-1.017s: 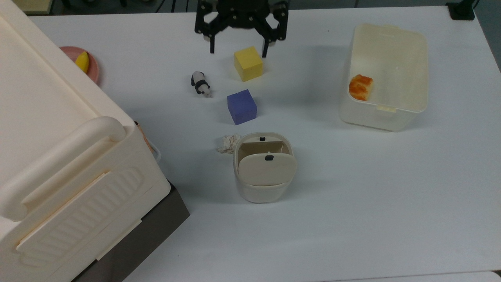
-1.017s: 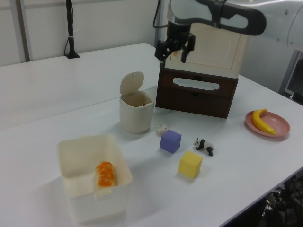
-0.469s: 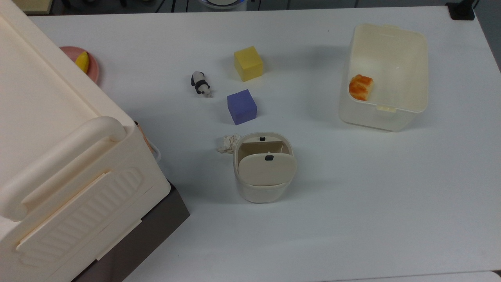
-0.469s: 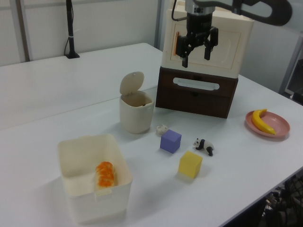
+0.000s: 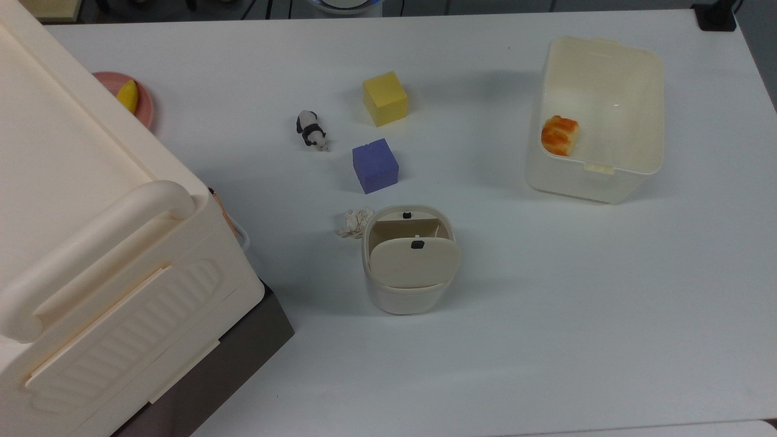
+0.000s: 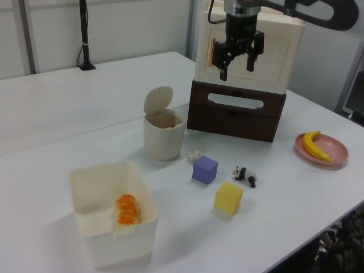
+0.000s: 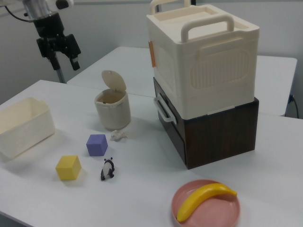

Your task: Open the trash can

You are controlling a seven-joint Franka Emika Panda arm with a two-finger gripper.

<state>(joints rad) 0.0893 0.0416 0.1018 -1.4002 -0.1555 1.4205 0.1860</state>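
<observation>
With its two fingers (image 6: 223, 73) spread and holding nothing, the gripper (image 6: 236, 70) hangs high above the table (image 5: 546, 315), well clear of everything on it. Below, the trash can (image 5: 410, 273) stands near the table's middle with its beige lid (image 6: 157, 99) tipped up and the inside showing. A crumpled white scrap (image 5: 354, 223) lies just beside it, then a purple cube (image 5: 375, 165), a yellow cube (image 5: 385, 98) and a toy panda (image 5: 311, 130). Toward one corner sits a lidless cream tub (image 5: 631, 176) holding an orange piece of food (image 5: 559, 135).
</observation>
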